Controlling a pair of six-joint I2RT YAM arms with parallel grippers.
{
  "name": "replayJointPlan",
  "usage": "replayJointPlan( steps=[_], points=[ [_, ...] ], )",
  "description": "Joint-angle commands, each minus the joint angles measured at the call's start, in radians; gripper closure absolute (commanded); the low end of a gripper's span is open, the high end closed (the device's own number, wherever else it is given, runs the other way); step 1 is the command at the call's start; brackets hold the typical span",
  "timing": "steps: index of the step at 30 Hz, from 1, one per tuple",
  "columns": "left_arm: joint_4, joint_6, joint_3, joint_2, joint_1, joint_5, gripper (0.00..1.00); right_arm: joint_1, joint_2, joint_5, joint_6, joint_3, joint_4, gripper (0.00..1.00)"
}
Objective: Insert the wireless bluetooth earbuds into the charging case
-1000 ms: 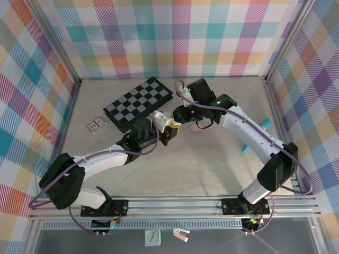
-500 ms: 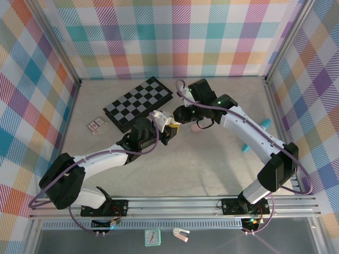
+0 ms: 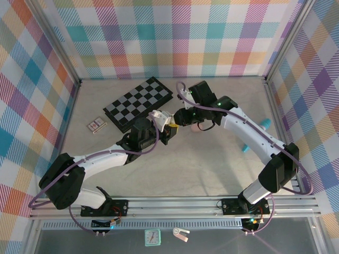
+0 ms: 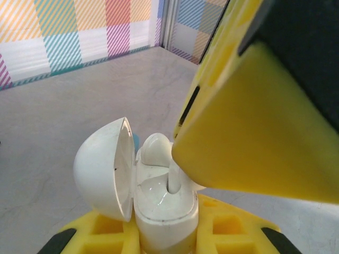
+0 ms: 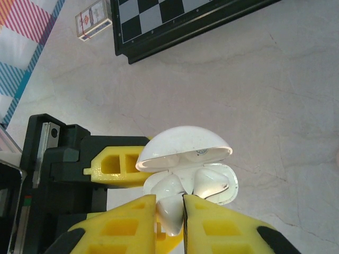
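The white pebble-shaped charging case [image 4: 164, 206] stands with its lid [image 4: 103, 169] swung open, and my left gripper [image 4: 167, 235] is shut on its base. My right gripper [image 5: 183, 211] is shut on a white earbud [image 5: 172, 217] just above the case's open body. That earbud's stem [image 4: 174, 180] reaches down into a slot of the case. A second white earbud [image 5: 212, 182] sits in the case beside it. From above, both grippers meet over the table's middle: the left gripper [image 3: 167, 130] and the right gripper [image 3: 180, 117].
A folded black-and-white chessboard [image 3: 139, 102] lies behind the grippers, with a small card box [image 3: 96, 125] to its left. A teal cylinder [image 3: 246, 147] lies by the right arm, and a pinkish object [image 3: 198, 127] is partly hidden under the right wrist.
The right wrist has stayed almost still over the case. The left arm and the case have stayed still.
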Motion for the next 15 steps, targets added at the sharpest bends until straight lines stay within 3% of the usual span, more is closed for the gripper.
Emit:
replayJointPlan(
  steps=[1,6,15],
  points=[
    [0.061,-0.014,0.025,-0.031,-0.010,-0.003,1.00,0.000,-0.020,-0.025,0.023,-0.015,-0.034,0.81],
    [0.068,-0.014,0.022,-0.032,-0.010,0.007,1.00,0.000,-0.021,-0.034,0.033,-0.003,-0.016,0.80],
    [0.075,-0.005,0.008,-0.044,-0.010,0.005,1.00,-0.004,-0.109,0.050,0.048,-0.043,0.010,0.63]
  ],
)
